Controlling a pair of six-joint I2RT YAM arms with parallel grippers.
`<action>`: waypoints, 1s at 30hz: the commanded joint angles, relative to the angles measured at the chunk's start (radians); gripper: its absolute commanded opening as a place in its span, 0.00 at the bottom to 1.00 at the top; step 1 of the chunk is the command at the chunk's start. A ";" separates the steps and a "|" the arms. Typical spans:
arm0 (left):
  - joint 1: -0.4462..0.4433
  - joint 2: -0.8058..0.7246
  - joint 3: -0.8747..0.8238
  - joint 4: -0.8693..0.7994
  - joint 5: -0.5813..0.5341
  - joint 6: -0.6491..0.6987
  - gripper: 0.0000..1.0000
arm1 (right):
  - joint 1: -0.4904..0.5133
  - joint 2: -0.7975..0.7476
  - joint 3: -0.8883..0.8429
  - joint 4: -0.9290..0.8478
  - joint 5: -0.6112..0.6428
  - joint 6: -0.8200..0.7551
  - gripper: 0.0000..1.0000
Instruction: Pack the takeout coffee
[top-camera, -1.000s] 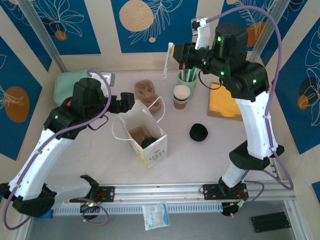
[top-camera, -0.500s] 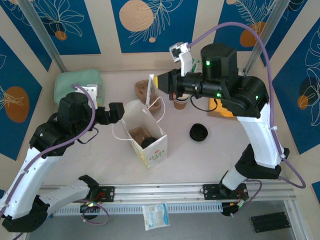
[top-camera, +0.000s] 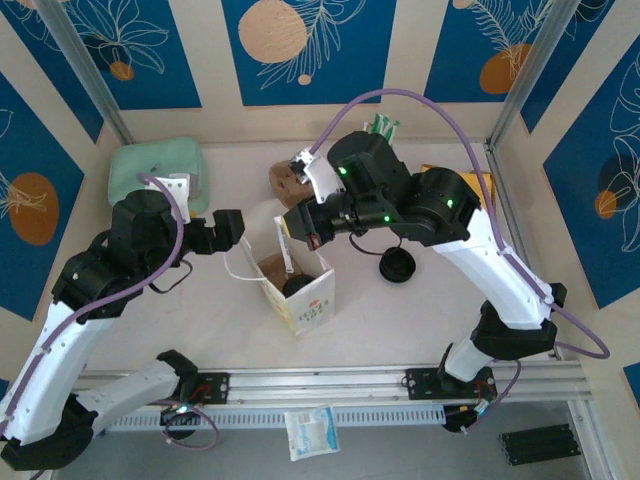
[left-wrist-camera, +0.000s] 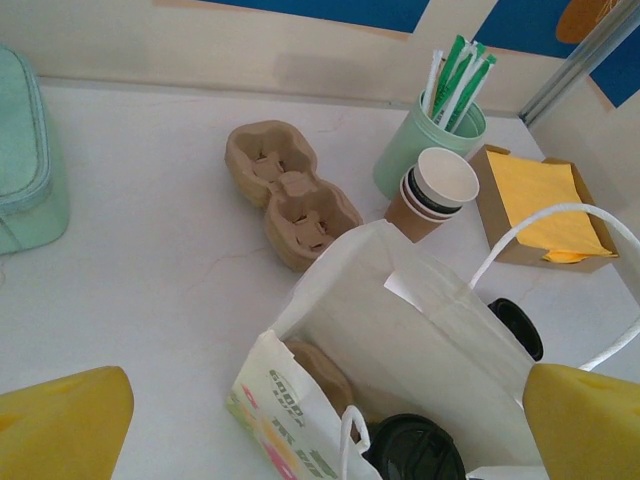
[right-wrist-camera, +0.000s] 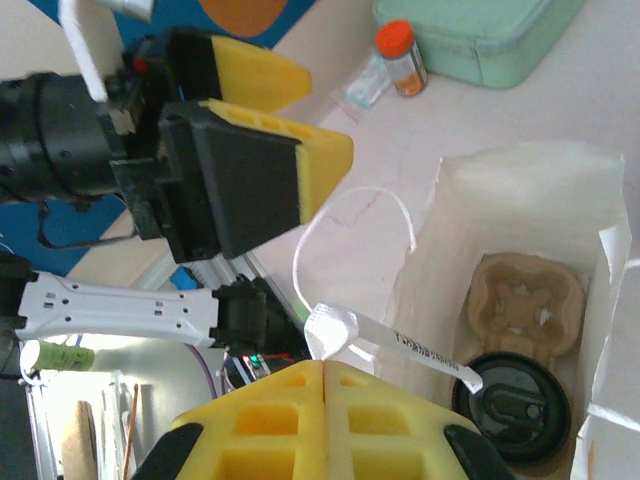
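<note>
- Right gripper (right-wrist-camera: 325, 372) pinches thin white paper-wrapped straw (right-wrist-camera: 400, 348) over open white paper bag (right-wrist-camera: 520, 190).
- Black-lidded takeout coffee cup (right-wrist-camera: 512, 405) inside, beside brown pulp carrier (right-wrist-camera: 525, 300).
- Left gripper (top-camera: 228, 228) spread wide nearby.

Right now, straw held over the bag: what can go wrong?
1. The straw, pinched near one end by the shut right end effector, slants over the bag rim; released here it may tip outside.
2. The open left end effector isn't holding the bag, so a nudge could shift or topple it, coffee included.
</note>
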 joint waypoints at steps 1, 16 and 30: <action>0.012 -0.011 -0.017 -0.011 0.025 -0.007 0.99 | 0.009 0.018 -0.022 -0.041 -0.031 0.025 0.00; 0.013 -0.008 -0.042 0.035 0.053 -0.006 1.00 | -0.007 0.124 -0.155 -0.002 -0.119 0.038 0.00; 0.011 0.003 -0.034 0.064 0.068 -0.005 1.00 | -0.072 0.205 -0.250 0.085 -0.156 0.033 0.00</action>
